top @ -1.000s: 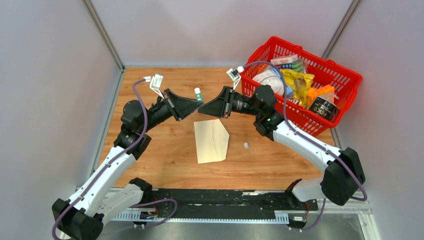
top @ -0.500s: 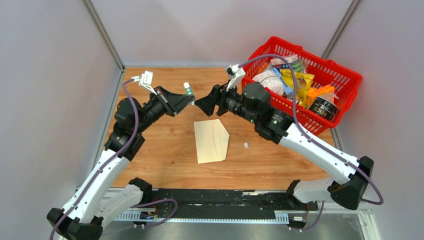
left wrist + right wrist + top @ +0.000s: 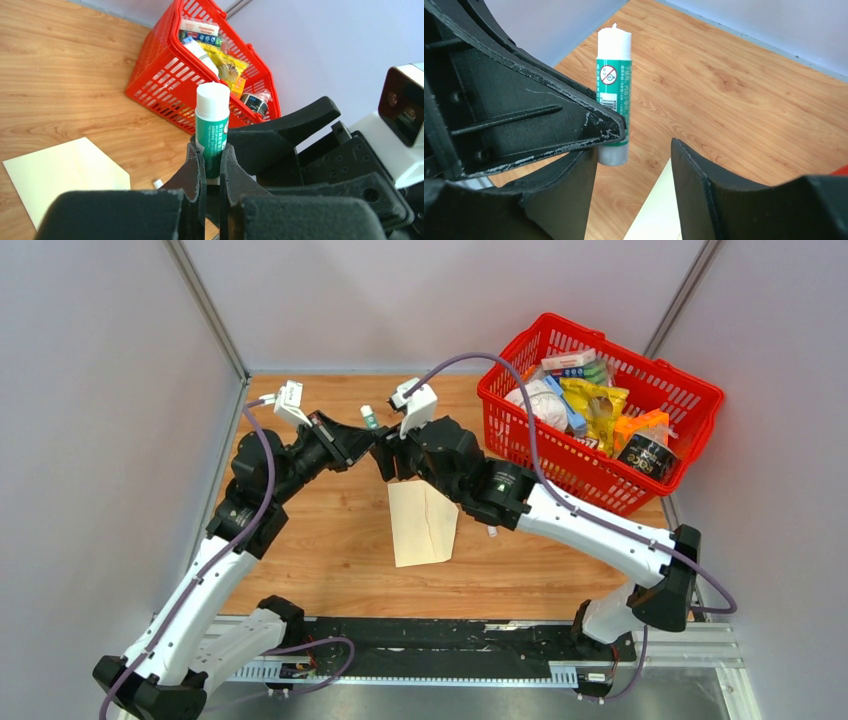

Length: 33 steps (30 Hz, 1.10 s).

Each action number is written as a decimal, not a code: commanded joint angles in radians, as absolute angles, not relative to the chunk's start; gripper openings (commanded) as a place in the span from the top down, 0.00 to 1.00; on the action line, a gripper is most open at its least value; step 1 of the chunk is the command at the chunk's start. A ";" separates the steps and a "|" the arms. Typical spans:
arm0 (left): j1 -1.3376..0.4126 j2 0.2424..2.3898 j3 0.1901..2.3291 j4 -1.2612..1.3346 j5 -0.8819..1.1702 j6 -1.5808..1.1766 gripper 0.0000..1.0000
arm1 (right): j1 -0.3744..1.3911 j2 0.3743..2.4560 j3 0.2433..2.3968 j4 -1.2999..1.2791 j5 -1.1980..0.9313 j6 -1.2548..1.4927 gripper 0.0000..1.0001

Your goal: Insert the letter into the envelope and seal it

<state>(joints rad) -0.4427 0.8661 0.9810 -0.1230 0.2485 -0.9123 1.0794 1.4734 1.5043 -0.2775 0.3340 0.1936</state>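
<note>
1. Left gripper [image 3: 212, 149]: pressed together on a green-and-white cylindrical glue stick [image 3: 212, 117]. It pinches the stick low on the body, white end up, and the stick is roughly upright in both wrist views.
2. Right gripper [image 3: 633, 147]: jaws spread, the glue stick's bottom end between them. One finger sits just beside the stick's bottom end; cannot tell whether it touches.
3. Top view: the two grippers meet nose to nose above the wooden table [image 3: 330, 550], over the envelope's 12 o'clock end and off the surface.
4. Pale cream-yellow paper envelope with a triangular pointed flap [image 3: 420, 530]: flat on the table near centre, flap point toward 3 o'clock, with a crease line running across it. The right gripper hides its 12 o'clock edge in the top view. In the wrist views it lies below the fingers, apart from them.
5. Small white cylindrical piece [image 3: 157, 183]: on the table just off the envelope's 3 o'clock side. In the top view the right arm partly covers it.
6. Red plastic mesh basket [image 3: 690, 390]: at 2 o'clock from the envelope in the far right corner, holding packaged goods, well apart from the envelope.
</note>
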 commanded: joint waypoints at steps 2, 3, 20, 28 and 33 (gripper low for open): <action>-0.445 0.862 1.016 -0.123 0.264 -0.933 1.00 | 1.114 1.529 1.603 -0.275 0.454 0.107 0.46; -0.445 0.861 1.015 -0.123 0.265 -0.934 1.00 | 1.118 1.535 1.611 -0.275 0.462 0.104 0.49; -0.445 0.877 1.034 -0.202 0.249 -0.893 1.00 | 1.169 1.546 1.631 -0.247 0.526 0.025 1.00; -0.445 0.879 1.051 -0.230 0.221 -0.867 0.81 | 1.181 1.526 1.605 -0.230 0.499 0.014 1.00; -0.445 0.879 1.051 -0.222 0.202 -0.858 0.68 | 1.183 1.519 1.595 -0.229 0.471 0.017 1.00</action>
